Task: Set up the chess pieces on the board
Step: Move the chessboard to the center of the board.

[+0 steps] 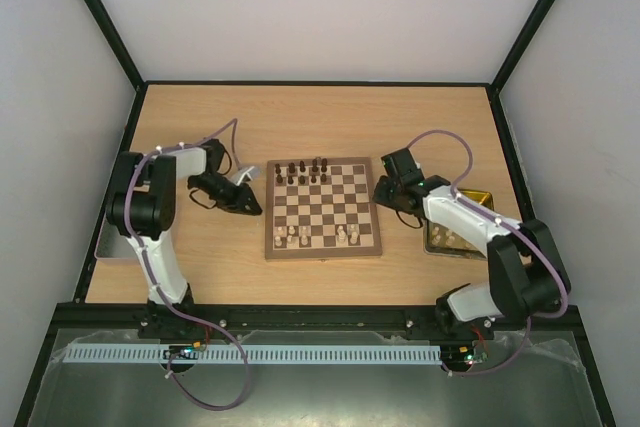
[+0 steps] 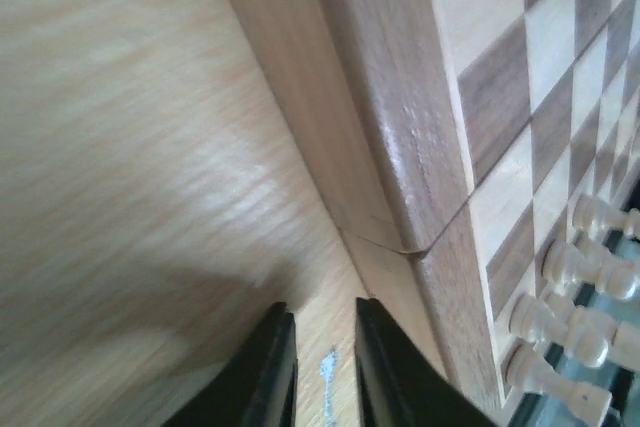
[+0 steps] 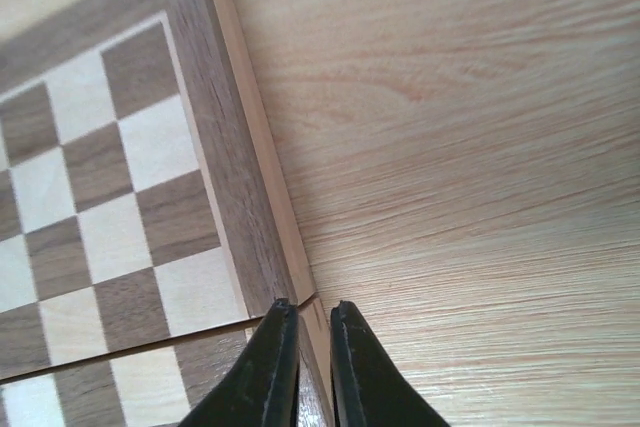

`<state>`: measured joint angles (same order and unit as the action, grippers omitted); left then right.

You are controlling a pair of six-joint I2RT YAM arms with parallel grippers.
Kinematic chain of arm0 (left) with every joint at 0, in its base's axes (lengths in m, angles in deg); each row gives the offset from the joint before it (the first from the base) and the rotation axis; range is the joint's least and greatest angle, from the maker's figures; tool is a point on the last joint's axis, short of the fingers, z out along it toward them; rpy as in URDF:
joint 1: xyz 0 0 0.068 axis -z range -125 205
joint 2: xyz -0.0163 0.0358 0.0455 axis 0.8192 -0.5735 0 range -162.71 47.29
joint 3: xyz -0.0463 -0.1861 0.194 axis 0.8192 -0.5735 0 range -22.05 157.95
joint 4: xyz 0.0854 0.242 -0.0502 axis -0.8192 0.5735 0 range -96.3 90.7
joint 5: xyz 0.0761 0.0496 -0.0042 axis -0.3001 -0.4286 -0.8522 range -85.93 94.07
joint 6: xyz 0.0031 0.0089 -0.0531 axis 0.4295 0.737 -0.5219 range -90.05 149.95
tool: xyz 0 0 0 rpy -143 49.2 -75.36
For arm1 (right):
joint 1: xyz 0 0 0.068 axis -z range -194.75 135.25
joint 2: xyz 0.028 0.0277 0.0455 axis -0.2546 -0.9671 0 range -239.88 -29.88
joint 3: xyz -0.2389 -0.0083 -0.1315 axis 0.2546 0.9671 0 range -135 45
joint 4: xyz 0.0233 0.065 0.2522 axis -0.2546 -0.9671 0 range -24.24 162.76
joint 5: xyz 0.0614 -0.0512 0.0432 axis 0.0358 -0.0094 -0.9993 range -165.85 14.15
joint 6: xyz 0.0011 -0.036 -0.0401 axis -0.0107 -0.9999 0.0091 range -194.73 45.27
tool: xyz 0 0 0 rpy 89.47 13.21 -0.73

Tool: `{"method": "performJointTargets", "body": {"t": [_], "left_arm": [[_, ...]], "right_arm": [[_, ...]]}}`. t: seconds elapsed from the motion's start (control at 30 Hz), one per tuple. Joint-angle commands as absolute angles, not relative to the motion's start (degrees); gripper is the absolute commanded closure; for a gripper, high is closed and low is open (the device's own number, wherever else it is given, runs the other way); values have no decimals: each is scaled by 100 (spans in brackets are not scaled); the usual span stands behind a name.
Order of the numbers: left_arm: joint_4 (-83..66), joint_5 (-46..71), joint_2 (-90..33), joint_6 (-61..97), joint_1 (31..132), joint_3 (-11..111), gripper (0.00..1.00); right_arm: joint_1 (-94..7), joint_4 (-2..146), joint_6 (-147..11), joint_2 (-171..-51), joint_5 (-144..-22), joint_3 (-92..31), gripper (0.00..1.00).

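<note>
Your left gripper [image 2: 324, 309] fills the bottom of its wrist view. Its jaws are only narrowly apart, with bare table [image 2: 130, 147] showing between them and nothing held, just beside the left border of the board [image 1: 325, 209]. Your right gripper [image 3: 311, 305] sits likewise at the right border, with a slim gap between its jaws above the rim near the fold seam, gripping nothing. You have the board mid-table, between both arms. On its far rows stand dark chess pieces [image 1: 305, 171], on its near rows pale pieces [image 1: 320, 236]. The gold tray [image 1: 478, 196] lies partly under your right arm.
</note>
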<state>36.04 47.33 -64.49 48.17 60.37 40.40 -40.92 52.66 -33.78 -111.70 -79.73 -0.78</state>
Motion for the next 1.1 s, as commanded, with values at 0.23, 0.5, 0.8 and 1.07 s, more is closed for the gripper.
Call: {"method": "performJointTargets", "body": {"t": [0.23, 0.5, 0.8, 1.07], "left_arm": [[3002, 3631, -5272, 4988, 5660, 3866, 39], [2479, 3574, -4200, 4966, 5606, 3161, 21], [2115, 3596, -3832, 4804, 5586, 2693, 21], [2044, 3563, -3750, 4791, 5519, 2610, 21]], "right_arm": [[-4015, 5173, -3204, -10380, -7852, 624, 91], [-4015, 5349, -3159, -10215, -8081, 1075, 98], [-4015, 5782, -3080, -10236, -8613, 1582, 98], [-4040, 5943, -3079, -10177, -8908, 1696, 98]]}}
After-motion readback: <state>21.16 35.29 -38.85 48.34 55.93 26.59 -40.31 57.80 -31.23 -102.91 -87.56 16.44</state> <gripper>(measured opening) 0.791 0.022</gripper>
